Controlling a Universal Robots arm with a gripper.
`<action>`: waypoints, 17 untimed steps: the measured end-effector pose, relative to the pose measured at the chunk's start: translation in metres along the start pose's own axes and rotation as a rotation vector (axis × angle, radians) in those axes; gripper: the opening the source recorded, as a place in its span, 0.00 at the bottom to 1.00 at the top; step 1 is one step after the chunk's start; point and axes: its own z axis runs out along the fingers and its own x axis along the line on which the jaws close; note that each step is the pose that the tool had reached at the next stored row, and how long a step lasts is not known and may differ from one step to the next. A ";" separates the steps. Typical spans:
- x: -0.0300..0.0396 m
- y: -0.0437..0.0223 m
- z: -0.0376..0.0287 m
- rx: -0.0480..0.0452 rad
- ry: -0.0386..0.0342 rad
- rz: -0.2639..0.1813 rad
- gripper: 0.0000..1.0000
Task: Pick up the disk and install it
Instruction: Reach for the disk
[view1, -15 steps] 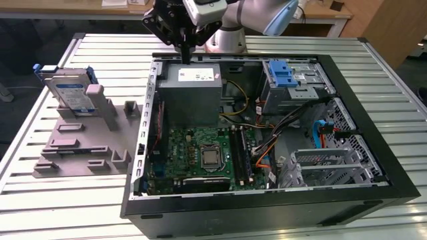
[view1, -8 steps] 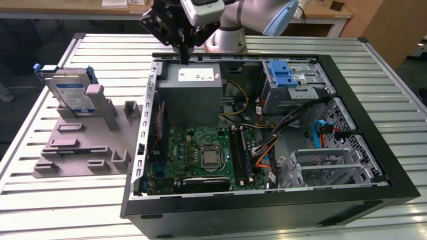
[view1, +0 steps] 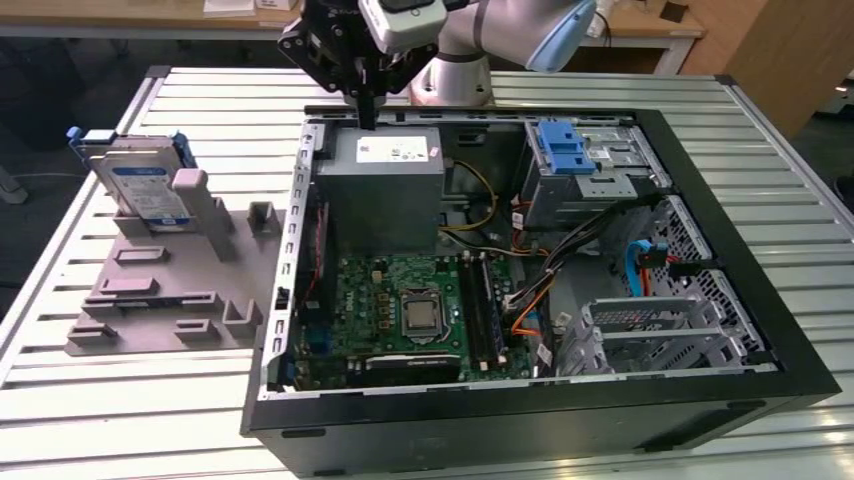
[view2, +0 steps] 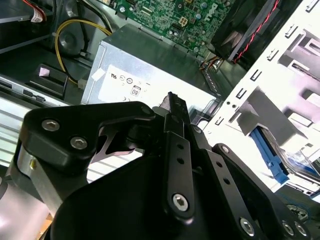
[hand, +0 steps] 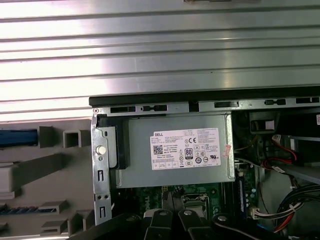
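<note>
Gripper up close in the second wrist view: jaws pinched together, nothing held, tip over the back edge of the grey box inside the case. Disk is outside the case, well apart toward the exterior view's left of the gripper, in that frame's upper left, standing on end in a grey holder on the table, long axis roughly upright, label face to camera; I'd judge any reach goes leftward over the case wall. Labels: white-and-blue on disk, white on box, print not read off.
</note>
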 end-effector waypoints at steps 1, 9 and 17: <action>0.0000 0.0000 0.0000 0.0000 0.0000 0.000 0.11; 0.0004 -0.0001 0.0010 0.0001 0.0014 0.000 0.11; 0.0025 -0.0003 0.0028 0.0003 0.0048 0.000 0.11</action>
